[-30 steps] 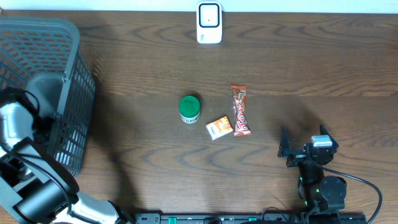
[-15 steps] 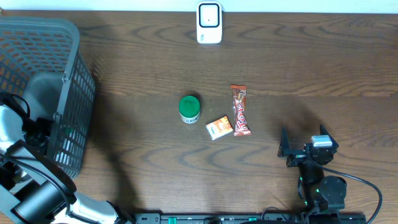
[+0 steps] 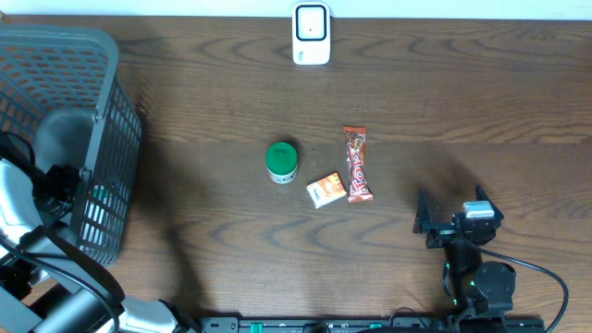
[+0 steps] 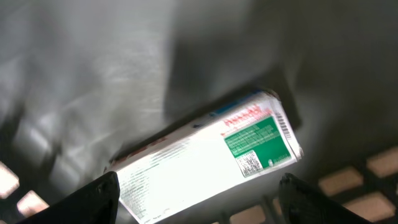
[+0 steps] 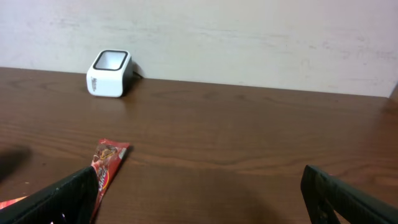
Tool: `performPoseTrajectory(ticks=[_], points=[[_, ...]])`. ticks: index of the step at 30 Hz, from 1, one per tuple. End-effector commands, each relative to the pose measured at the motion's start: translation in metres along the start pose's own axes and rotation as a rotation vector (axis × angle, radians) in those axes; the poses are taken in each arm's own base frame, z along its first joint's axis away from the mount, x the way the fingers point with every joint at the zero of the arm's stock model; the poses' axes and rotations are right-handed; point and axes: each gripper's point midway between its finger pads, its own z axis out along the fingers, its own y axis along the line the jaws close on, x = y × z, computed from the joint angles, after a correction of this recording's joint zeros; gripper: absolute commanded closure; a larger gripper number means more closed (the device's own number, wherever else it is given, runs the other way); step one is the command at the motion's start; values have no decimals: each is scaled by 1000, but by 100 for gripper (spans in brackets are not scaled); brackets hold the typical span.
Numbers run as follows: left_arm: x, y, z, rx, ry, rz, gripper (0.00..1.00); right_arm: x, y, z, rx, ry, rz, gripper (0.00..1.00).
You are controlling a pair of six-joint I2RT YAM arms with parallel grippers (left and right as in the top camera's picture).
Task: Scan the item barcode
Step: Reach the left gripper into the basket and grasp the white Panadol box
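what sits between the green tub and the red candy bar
A small orange packet, a little lower in frame than the green tub and close beside the red candy bar, in the overhead view.

mock shop checkout, barcode scanner (image 3: pixel 312 34), basket (image 3: pixel 116 157)

The left arm (image 3: pixel 17 199) has risen a little, its gripper now slightly higher in the basket (image 3: pixel 102 111) than in either earlier overhead picture. The left gripper (image 4: pixel 205 200) is found with fingers spread wide, and the box (image 4: pixel 205 155) lies free on the basket floor beyond them. No other displacement is noted.
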Motion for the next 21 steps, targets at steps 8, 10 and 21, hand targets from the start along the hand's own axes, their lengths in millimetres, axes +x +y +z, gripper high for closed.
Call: performPoseTrajectory(ticks=[8, 10, 21], points=[[-5, -10, -5, 0, -31, 704, 2, 0, -3, 0, 14, -1, 17, 1], [-6, 1, -4, -66, -18, 724, 2, 0, -3, 0, 14, -1, 17, 1], [4, 24, 12, -165, 63, 803, 2, 0, -3, 0, 14, -1, 17, 1]])
